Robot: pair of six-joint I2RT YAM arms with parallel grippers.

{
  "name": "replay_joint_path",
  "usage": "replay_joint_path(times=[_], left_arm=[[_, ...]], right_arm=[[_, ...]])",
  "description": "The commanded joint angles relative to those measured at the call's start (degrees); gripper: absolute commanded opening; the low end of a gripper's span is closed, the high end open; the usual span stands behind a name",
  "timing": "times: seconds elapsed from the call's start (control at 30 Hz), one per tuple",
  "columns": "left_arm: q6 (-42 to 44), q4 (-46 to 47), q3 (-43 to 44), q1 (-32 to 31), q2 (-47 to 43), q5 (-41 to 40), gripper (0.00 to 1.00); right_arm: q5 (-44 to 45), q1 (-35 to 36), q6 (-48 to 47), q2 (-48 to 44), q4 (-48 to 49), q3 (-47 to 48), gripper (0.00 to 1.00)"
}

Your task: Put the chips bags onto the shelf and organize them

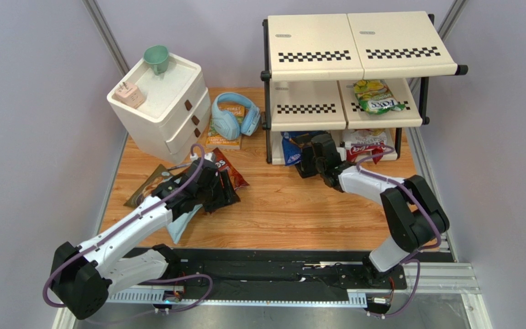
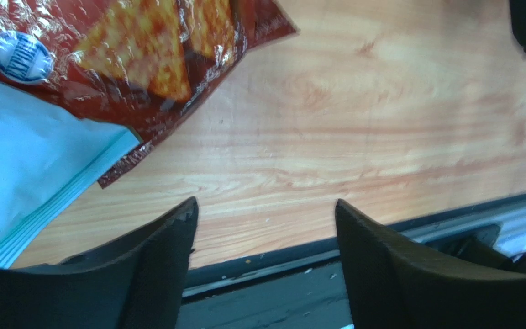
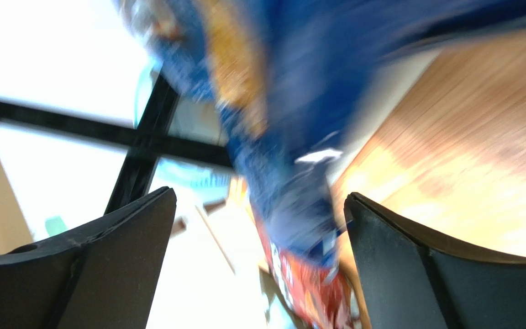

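Observation:
The shelf (image 1: pixel 355 48) stands at the back right. The small green-yellow bag (image 1: pixel 380 96) lies on its middle tier and the white-and-red bag (image 1: pixel 365 144) on its bottom tier at the right. The blue Doritos bag (image 1: pixel 290 146) is at the bottom tier's left. My right gripper (image 1: pixel 312 156) is at it, jaws open; the bag (image 3: pixel 293 103) shows blurred between and beyond the fingers (image 3: pixel 259 205). The red Doritos bag (image 1: pixel 226 171) lies on the table partly under the pale-blue cassava bag (image 1: pixel 182 223). My left gripper (image 1: pixel 207 188) hovers beside them, open and empty (image 2: pixel 266 212). In the left wrist view the red bag (image 2: pixel 142 48) and the pale-blue bag (image 2: pixel 25 157) lie to the left.
A white three-drawer cabinet (image 1: pixel 159 103) stands at the back left with a green cup (image 1: pixel 156 58) and a pink item (image 1: pixel 128 94) on top. Blue headphones (image 1: pixel 235 113) rest on an orange book (image 1: pixel 224 140) between the cabinet and the shelf. A black rail (image 1: pixel 279 274) runs along the near edge.

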Motion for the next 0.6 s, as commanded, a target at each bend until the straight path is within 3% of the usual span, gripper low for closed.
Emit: replay_joint_path(times=[0.0, 0.03, 0.07, 0.23, 0.4, 0.57], left_arm=[[7.48, -6.2, 11.35, 0.37, 3.27, -9.25, 0.87], [9.93, -6.73, 12.59, 0.28, 4.94, -9.6, 0.87], [11.17, -5.26, 13.38, 0.45, 5.83, -8.65, 0.99], [11.37, -2.87, 14.8, 3.0, 10.74, -6.01, 0.98], [14.51, -3.57, 15.67, 9.84, 14.79, -4.16, 0.97], [20.05, -5.77, 20.41, 14.61, 20.5, -4.33, 0.97]], right_arm=[[-5.07, 0.01, -9.79, -5.95, -11.1, 3.63, 1.0], [-5.86, -0.08, -9.8, -7.79, -12.33, 2.84, 1.0], [-7.18, -0.08, -9.71, -8.42, -13.48, 1.09, 1.0], [-19.39, 0.01, -19.78, -12.28, -23.84, -1.91, 1.0], [-27.56, 0.44, -29.56, -17.56, -30.26, -5.69, 0.96], [-27.23, 0.45, -37.47, -23.36, -38.08, -3.5, 0.95]])
